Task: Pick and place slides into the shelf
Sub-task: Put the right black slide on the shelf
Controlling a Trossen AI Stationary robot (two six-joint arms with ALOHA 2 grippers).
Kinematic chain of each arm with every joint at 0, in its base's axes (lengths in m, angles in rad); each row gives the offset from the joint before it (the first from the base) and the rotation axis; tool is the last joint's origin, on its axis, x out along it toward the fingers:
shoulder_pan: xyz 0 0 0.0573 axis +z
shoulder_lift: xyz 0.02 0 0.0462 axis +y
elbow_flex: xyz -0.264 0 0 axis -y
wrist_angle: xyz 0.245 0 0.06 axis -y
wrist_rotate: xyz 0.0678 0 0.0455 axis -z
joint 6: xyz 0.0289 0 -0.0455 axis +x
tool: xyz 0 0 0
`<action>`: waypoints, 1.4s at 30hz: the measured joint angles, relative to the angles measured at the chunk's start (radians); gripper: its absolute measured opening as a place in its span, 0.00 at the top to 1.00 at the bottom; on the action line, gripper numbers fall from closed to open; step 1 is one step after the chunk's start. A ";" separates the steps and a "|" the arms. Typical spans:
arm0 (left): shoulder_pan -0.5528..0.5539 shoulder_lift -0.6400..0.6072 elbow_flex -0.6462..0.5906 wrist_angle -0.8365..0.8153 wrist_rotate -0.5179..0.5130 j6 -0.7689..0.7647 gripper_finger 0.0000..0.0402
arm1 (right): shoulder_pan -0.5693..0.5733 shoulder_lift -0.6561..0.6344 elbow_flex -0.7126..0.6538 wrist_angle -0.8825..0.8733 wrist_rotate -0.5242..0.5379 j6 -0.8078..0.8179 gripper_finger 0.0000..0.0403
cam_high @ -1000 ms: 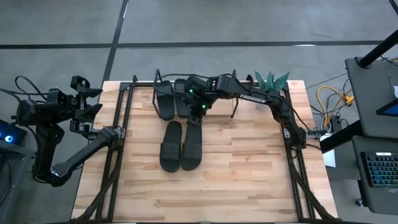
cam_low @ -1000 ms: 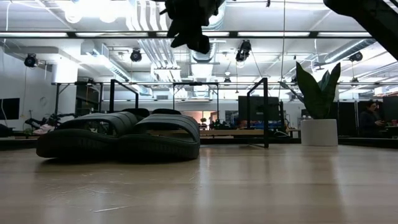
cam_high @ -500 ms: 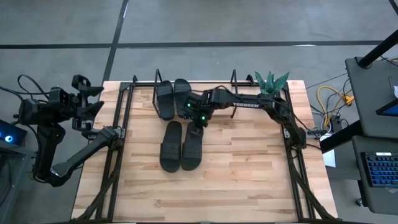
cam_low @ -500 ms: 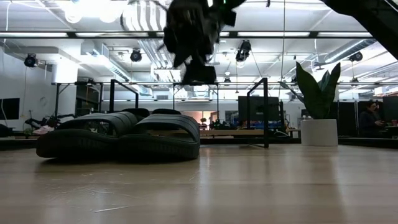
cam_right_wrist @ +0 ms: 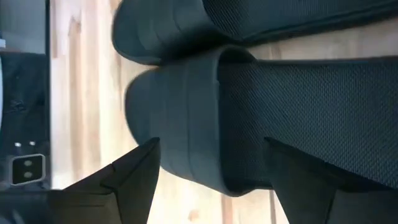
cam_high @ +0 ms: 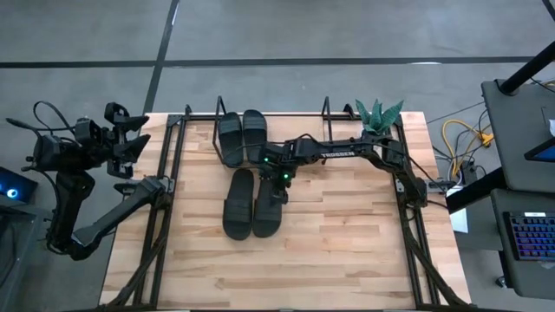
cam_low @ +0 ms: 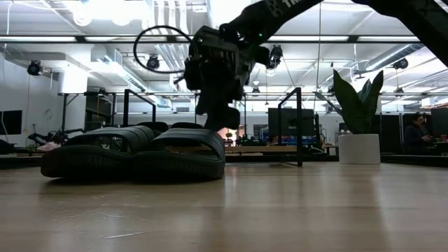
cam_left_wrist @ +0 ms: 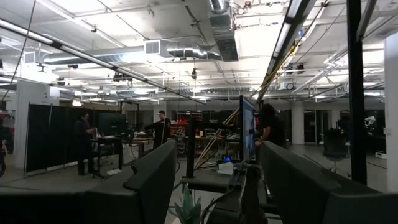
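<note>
High view, right pincer (cam_high: 279, 179) spread open over right-hand table slide (cam_high: 268, 204), two slides (cam_high: 242, 137) on shelf (cam_high: 299, 128)

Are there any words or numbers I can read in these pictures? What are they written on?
"TROSSEN": white letters on the right arm, seen from above; small, only just readable.
White letters on the same arm at the top of the low view: cut off by the picture's edge, not readable.
Keyboard keys at the right edge: too small to read.
Slides, shelf, left wrist view, right wrist view: no words or numbers visible.
</note>
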 joint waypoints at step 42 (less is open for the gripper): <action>0.000 0.000 -0.025 0.000 -0.035 -0.025 0.46 | 0.067 0.000 -0.119 0.147 -0.003 -0.030 0.89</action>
